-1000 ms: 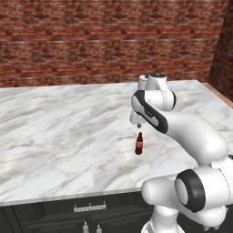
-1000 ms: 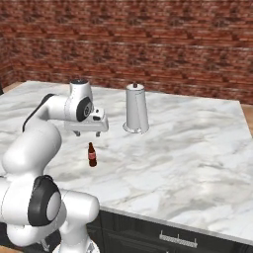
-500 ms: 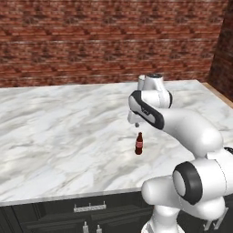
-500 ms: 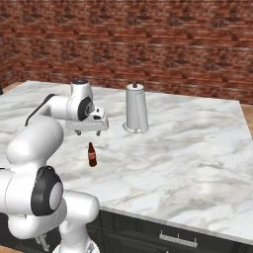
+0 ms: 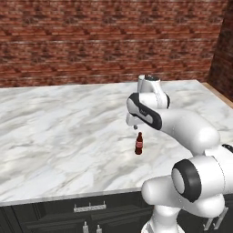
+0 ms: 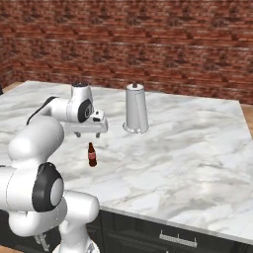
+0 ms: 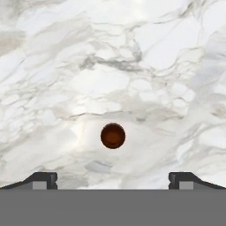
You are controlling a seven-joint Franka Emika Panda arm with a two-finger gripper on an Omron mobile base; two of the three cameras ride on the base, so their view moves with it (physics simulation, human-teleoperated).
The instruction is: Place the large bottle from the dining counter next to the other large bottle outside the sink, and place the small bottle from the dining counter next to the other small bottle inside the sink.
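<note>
Claw [image 6: 91,133] has eased a little closer over the small bottle [image 6: 91,154] since a second ago; base cameras hold the same framing, so that is the arm's own move. Jaws spread wide, nothing held. In the hand view the small bottle's cap [image 7: 113,135] sits directly below the claw, centred between the two fingertips [image 7: 42,180]. Bottle stands upright on the dining counter [image 5: 54,132], unmoved, not yet touched.

Judgement: lined up for a straight drop and pinch; the small bottle looks to be the piece in hand.

Count:
- small brown bottles: one
- paper towel roll: one, beyond the claw and off to its right side, well apart
- arm: one
</note>
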